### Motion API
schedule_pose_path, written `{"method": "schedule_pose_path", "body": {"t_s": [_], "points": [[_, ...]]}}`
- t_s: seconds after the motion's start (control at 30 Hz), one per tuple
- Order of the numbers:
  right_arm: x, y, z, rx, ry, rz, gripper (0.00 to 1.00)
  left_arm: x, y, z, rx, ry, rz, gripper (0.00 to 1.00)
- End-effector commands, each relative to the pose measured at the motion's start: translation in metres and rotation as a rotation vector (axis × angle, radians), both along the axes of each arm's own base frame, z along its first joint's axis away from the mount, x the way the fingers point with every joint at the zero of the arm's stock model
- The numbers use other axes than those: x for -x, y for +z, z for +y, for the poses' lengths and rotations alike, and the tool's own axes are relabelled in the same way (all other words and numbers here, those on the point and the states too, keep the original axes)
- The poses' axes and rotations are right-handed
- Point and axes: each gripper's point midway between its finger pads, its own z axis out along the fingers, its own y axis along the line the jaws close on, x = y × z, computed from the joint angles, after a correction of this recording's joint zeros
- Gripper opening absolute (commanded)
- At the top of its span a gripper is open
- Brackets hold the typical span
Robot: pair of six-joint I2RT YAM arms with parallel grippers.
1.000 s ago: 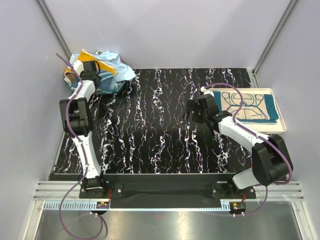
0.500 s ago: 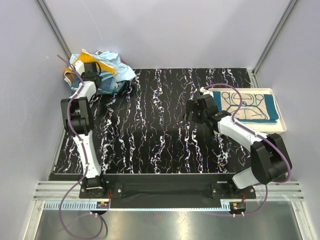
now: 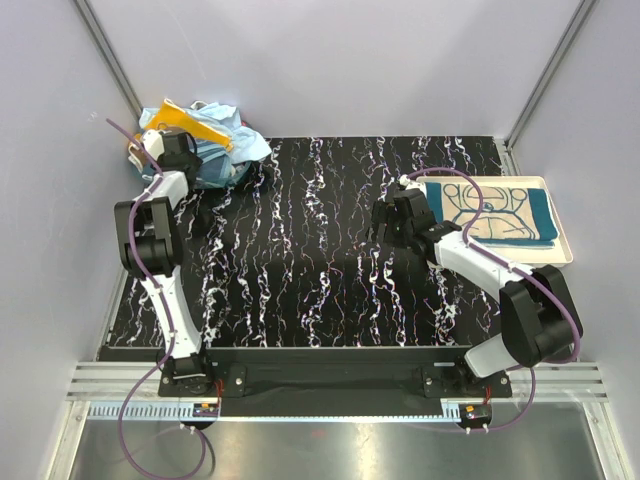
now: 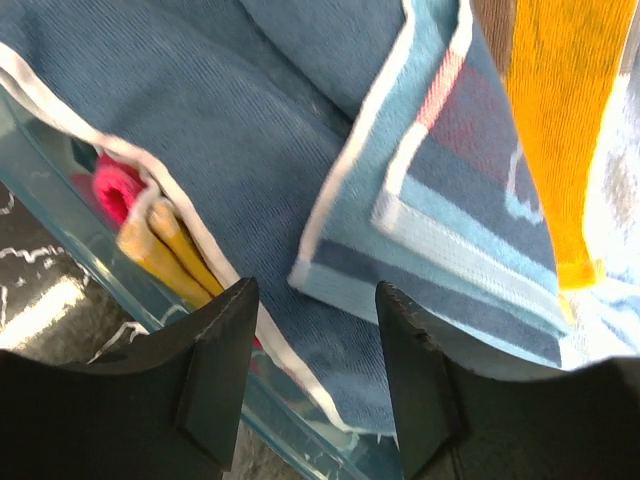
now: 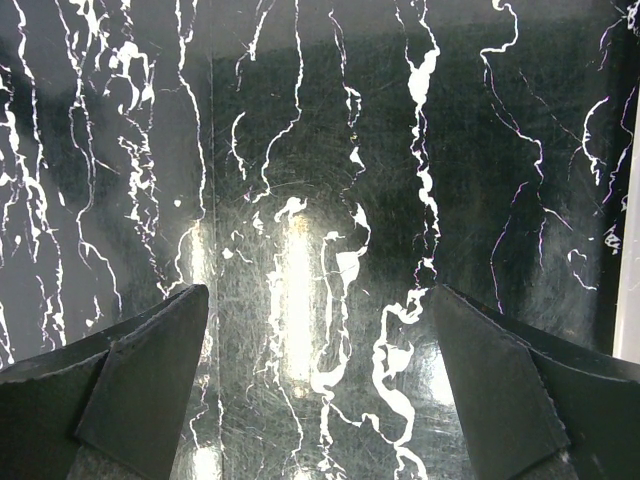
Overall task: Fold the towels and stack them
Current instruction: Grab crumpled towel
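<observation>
Stretching to the far left corner, the left gripper (image 4: 315, 300) hangs over the crumpled towels (image 3: 215, 150), jaws apart, empty; the right gripper (image 5: 315, 300) hovers wide open above the table (image 3: 300, 250); one folded towel (image 3: 495, 215) lies in the tray (image 3: 562, 252).

Bright, even light; slight glare

Crumpled heap of towels (image 3: 205, 150) in the far-left corner, mostly light blue, orange-yellow towel (image 3: 187, 119) draped over its top, teal towel (image 3: 495, 212) with beige centre lying flat in the white tray (image 3: 563, 245) at right
</observation>
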Motion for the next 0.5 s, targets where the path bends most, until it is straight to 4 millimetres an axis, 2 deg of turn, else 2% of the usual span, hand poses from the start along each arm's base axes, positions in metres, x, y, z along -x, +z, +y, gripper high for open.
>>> {"method": "schedule_pose_path", "body": {"t_s": [0.0, 0.13, 0.23, 0.3, 0.47], "points": [[-0.014, 0.017, 0.008, -0.022, -0.005, -0.058, 1.00, -0.009, 0.040, 0.015, -0.019, 0.024, -0.125, 0.56], [-0.015, 0.016, 0.006, -0.018, -0.010, -0.058, 1.00, -0.022, 0.041, 0.015, -0.012, 0.001, -0.146, 0.54], [-0.015, 0.013, 0.006, -0.013, -0.010, -0.052, 1.00, -0.030, 0.035, 0.011, 0.001, -0.021, -0.148, 0.44], [-0.015, 0.013, 0.006, -0.012, -0.013, -0.050, 1.00, -0.034, 0.036, 0.009, 0.010, -0.031, -0.157, 0.36], [-0.016, 0.013, 0.006, -0.010, -0.013, -0.051, 1.00, -0.038, 0.044, 0.005, 0.023, -0.052, -0.184, 0.23]]}}
